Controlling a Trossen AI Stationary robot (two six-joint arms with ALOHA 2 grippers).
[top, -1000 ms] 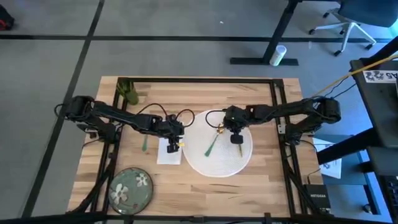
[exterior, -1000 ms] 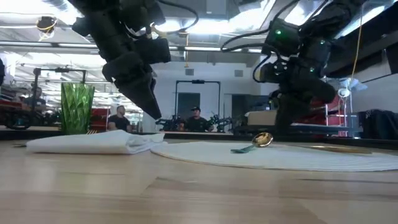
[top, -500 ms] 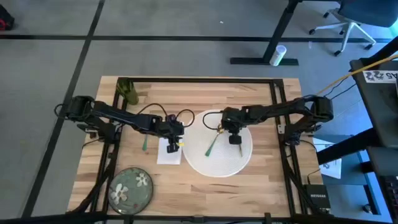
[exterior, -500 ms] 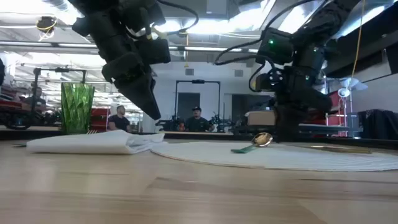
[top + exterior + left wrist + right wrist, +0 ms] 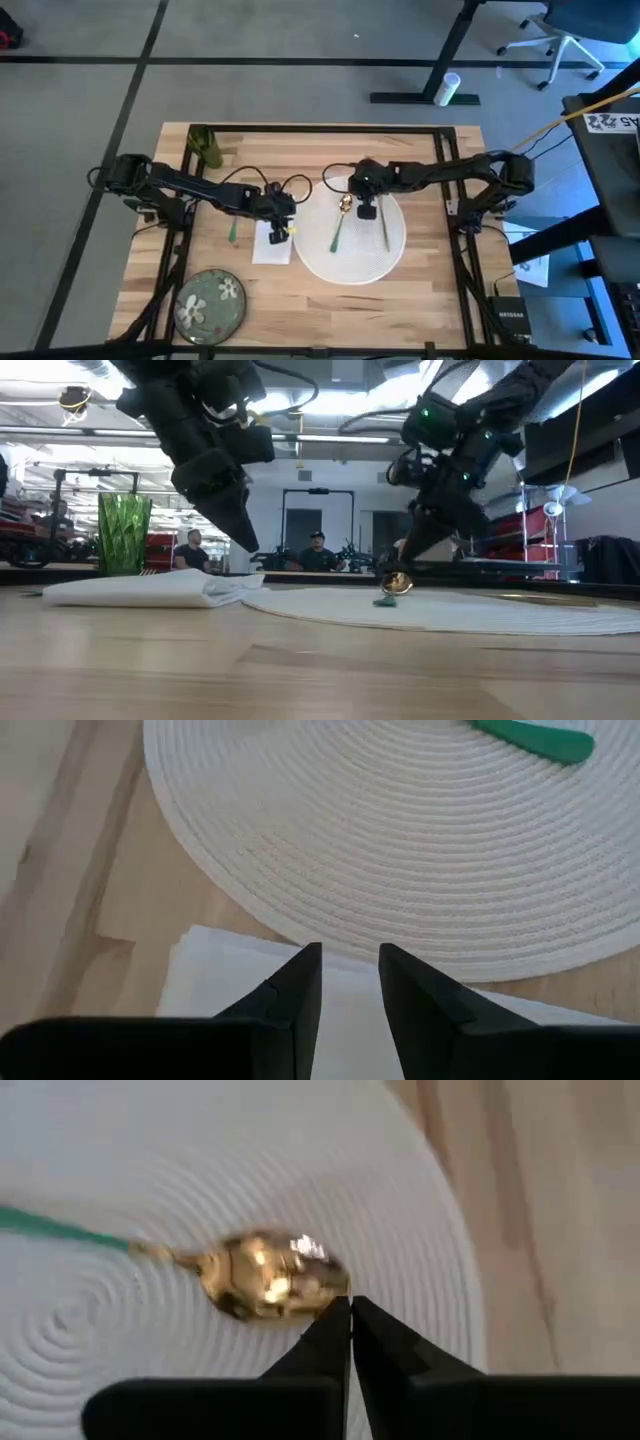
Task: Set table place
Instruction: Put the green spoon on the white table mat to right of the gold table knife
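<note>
One surface (image 5: pixel 420 290) carries everything. On it lie one round white placemat (image 5: pixel 365 255), one green floral plate (image 5: pixel 210 300) toward 7 o'clock, one white napkin (image 5: pixel 270 248) and one green cup (image 5: pixel 207 147) toward 11 o'clock.

There are three utensils. One green fork (image 5: pixel 234 229) lies at the napkin's 9 o'clock. One spoon (image 5: pixel 339 226) with a gold bowl and a green handle lies on the placemat. One slim gold-coloured utensil (image 5: pixel 383 229) lies at the spoon's 3 o'clock.

Two dark arms reach over the surface, each ending in one hand, so there are two hands: the left hand (image 5: pixel 278 226) and the right hand (image 5: pixel 366 207).

In the room behind, the low view shows three people (image 5: pixel 190 546).
</note>
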